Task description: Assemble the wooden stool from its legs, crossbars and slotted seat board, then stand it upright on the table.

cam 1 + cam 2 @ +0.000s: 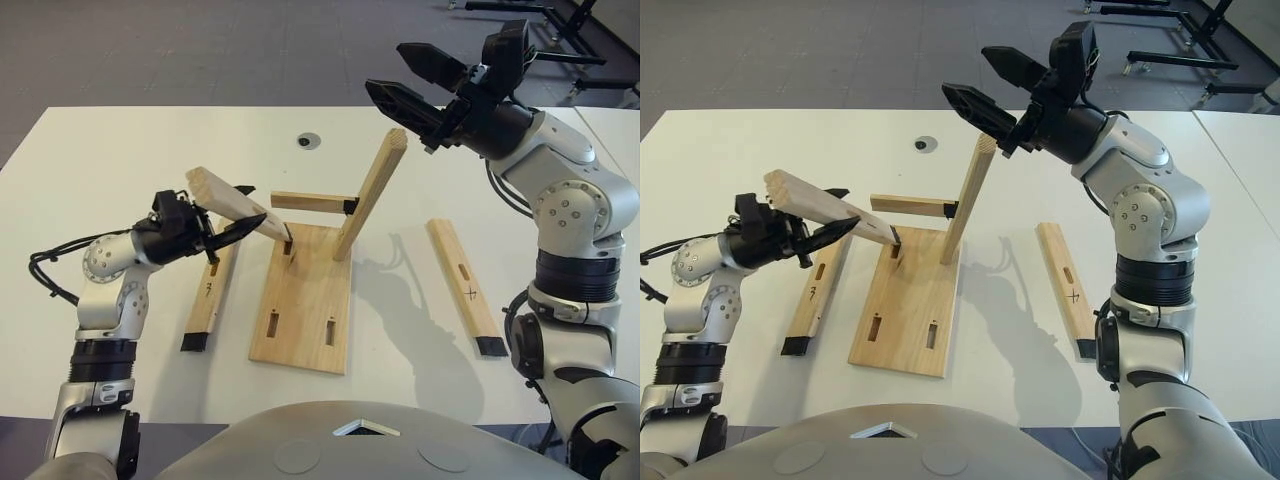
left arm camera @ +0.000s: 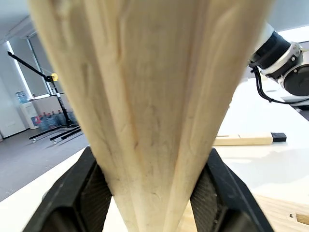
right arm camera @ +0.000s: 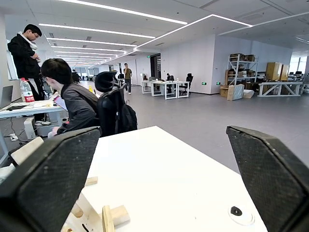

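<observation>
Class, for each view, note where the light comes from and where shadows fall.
Left eye view: the right robot arm casts a soft shadow to the right of the slotted wooden seat board on the white table. Right wrist view: long ceiling strip lights shine overhead.

Little can be read here. The loose leg [image 1: 465, 285] lying to the right of the seat board [image 1: 300, 300] bears a hand-drawn cross [image 1: 471, 294] — an X or a plus, in dark pen on the bare wood — just beside its slot [image 1: 463, 270]. The other loose leg [image 1: 212, 295], lying to the left of the seat board, carries a small dark pen mark [image 1: 208, 290] that may be a 7 — too small to tell.
</observation>
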Robot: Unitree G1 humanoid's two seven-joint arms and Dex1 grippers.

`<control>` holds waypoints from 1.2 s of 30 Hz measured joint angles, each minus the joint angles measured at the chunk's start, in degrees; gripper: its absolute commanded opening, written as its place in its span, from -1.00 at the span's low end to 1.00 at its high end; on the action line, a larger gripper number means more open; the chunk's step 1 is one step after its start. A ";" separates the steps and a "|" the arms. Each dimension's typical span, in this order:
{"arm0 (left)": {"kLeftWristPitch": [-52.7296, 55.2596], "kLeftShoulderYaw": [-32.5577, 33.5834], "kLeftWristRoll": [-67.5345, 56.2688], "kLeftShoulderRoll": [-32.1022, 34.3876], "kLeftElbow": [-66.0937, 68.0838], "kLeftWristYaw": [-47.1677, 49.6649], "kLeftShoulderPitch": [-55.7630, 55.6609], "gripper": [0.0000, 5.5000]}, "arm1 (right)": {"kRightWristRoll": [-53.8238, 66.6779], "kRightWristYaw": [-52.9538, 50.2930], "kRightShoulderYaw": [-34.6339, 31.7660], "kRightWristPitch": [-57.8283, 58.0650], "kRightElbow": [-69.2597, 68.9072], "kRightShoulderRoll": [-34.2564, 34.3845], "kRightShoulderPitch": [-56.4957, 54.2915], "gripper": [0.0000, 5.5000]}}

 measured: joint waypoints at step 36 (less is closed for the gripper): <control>3.31 -7.61 3.50 11.73 7.01 -17.83 -13.93 -0.26 | -0.08 0.25 2.16 1.93 -1.76 3.82 -1.20 0.74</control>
